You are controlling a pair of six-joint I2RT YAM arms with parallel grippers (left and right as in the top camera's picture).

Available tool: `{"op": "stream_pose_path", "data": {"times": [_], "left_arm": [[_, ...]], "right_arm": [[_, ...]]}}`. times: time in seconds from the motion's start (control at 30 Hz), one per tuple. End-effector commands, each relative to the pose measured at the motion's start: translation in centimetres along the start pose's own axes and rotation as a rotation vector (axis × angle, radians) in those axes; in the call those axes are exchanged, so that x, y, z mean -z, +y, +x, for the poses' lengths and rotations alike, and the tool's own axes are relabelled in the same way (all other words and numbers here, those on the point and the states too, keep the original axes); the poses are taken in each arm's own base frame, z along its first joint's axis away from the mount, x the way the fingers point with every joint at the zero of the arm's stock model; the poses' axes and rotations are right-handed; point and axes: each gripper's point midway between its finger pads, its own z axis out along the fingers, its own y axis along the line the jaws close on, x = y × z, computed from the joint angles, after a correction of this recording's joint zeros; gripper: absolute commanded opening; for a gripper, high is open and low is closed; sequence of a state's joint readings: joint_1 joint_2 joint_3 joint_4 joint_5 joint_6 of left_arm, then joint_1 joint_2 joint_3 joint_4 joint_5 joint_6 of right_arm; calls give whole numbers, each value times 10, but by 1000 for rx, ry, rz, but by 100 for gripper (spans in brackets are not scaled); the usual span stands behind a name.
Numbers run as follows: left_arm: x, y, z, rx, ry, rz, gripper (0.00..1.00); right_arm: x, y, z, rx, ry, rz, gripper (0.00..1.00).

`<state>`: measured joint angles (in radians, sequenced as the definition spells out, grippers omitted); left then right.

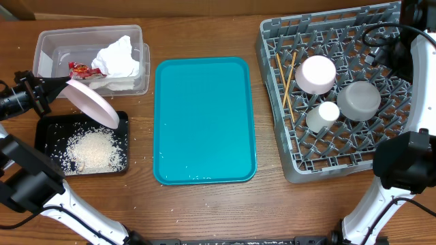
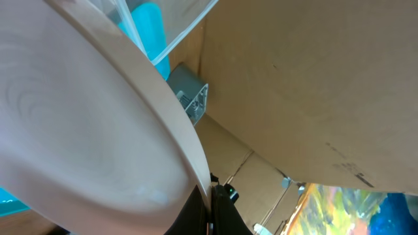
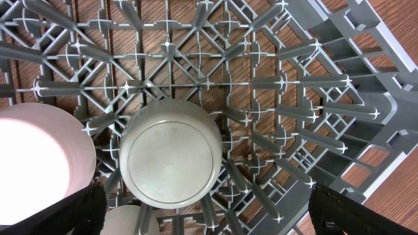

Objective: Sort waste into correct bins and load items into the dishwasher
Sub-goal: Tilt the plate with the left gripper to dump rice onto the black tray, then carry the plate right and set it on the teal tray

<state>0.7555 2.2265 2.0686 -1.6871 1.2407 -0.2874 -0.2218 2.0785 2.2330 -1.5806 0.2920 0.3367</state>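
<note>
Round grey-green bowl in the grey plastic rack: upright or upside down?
Upside down: the round grey-green bowl shows its flat base ring facing up.

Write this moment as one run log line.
left claw: shut on pink plate, tilted over black tray | right claw: open above grey-green bowl in dish rack

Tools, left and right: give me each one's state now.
Left tool: closed on the small pale-pink round plate.
Right tool: open, holding nothing.
</note>
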Motion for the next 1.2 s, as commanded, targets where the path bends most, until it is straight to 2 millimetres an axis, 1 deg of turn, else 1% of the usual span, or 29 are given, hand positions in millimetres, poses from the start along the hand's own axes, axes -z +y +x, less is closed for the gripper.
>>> {"op": "stream_pose_path", "data": {"times": [0.0, 0.1, 0.17, 0.27, 0.33, 0.4, 0.5, 0.57, 0.6, 0.63, 0.7, 0.73, 0.8, 0.87, 0.97, 1.03, 1.1, 1.17], "left_arm": [[8, -4, 10, -45, -24, -11, 4], [7, -5, 12, -51, -21, -13, 4], [1, -11, 22, -78, -10, -21, 4], [-8, -24, 46, -143, 6, -34, 4], [-20, -34, 72, -208, 24, -63, 4], [-34, -33, 98, -265, 28, -154, 4], [-64, -5, 141, -373, -21, -482, 4], [-79, 7, 159, -435, -33, -609, 4], [-94, 18, 175, -492, -35, -713, 4], [-99, 22, 181, -511, -38, -753, 4], [-119, 38, 195, -579, -59, -889, 4], [-134, 48, 201, -641, -88, -972, 4], [-160, 56, 205, -753, -157, -1062, 4], [-188, 63, 210, -854, -208, -1108, 4], [-229, 79, 223, -960, -179, -1129, 4], [-254, 93, 226, -1010, -162, -1153, 4], [-268, 106, 220, -1044, -181, -1198, 4], [-280, 124, 211, -1052, -198, -1266, 4]], "right_arm": [[23, -5, -7, -25, -64, -25, 100], [23, -5, -7, -25, -64, -25, 100], [23, -5, -7, -25, -64, -25, 100], [23, -5, -7, -25, -64, -25, 100], [23, -5, -7, -25, -64, -25, 100], [23, -5, -7, -25, -64, -25, 100], [23, -5, -7, -25, -64, -25, 100], [23, -5, -7, -25, -64, -25, 100], [23, -5, -7, -25, -64, -25, 100], [23, -5, -7, -25, -63, -25, 100], [23, -5, -7, -25, -64, -25, 100], [23, -5, -7, -25, -64, -25, 100], [23, -5, -7, -25, -63, -25, 100], [23, -5, -7, -25, -64, -25, 100], [23, -5, -7, -25, -64, -25, 100], [23, -5, -7, -25, -64, -25, 100], [23, -5, -7, -25, -64, -25, 100], [23, -5, -7, -25, -63, -25, 100]]}}
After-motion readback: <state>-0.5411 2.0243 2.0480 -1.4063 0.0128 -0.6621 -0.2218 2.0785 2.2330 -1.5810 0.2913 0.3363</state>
